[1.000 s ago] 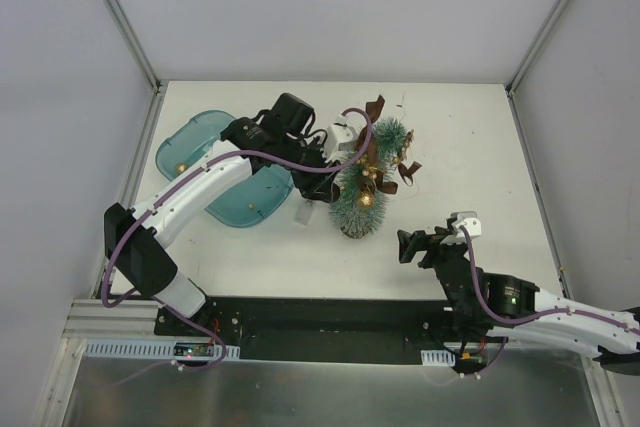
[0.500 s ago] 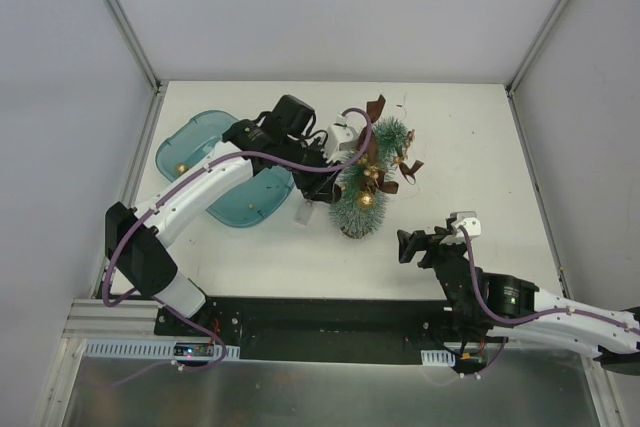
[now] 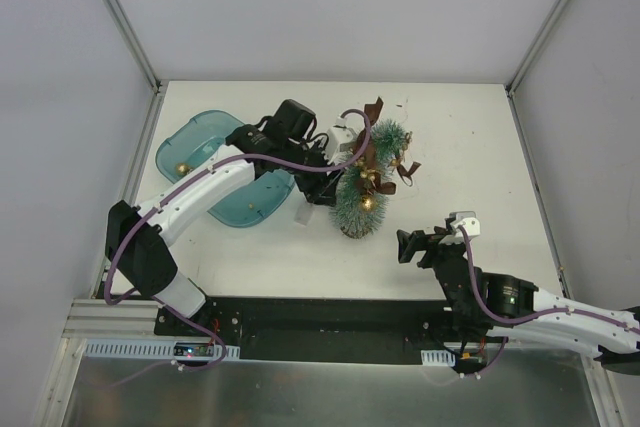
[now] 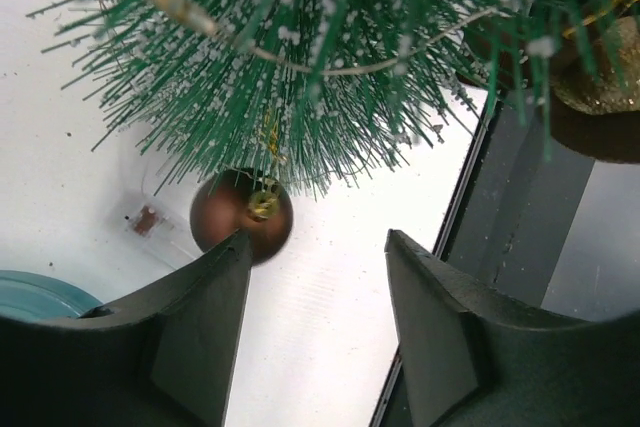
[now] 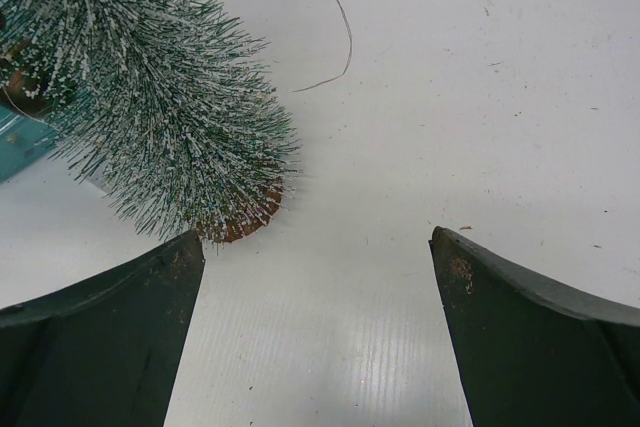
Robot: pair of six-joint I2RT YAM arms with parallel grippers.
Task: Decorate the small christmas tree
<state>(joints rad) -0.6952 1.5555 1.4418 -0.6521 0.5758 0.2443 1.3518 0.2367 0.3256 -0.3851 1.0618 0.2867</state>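
The small christmas tree [image 3: 352, 215] stands mid-table, frosted green, hung with gold balls and brown bows. In the left wrist view its bristles [image 4: 300, 57] fill the top, and a brown ball ornament [image 4: 232, 217] hangs from them by a gold cap. My left gripper [image 3: 322, 187] is at the tree's left side. Its jaws [image 4: 318, 239] stand open with nothing between them, the left fingertip just in front of the ball. My right gripper [image 3: 408, 245] rests low, to the front right of the tree. It is wide open [image 5: 316, 237] over bare table, with the tree's brown base [image 5: 240, 222] just beyond its left finger.
A teal tray [image 3: 205, 132] holding a gold ball [image 3: 181, 166] lies at the back left, partly under my left arm. A small clear packet [image 3: 305, 213] lies by the tree's left side. A thin loose wire [image 5: 340, 22] lies on the table beyond the tree.
My left gripper's jaws have widened and the wrist has shifted slightly toward the tree. The right arm has not moved.
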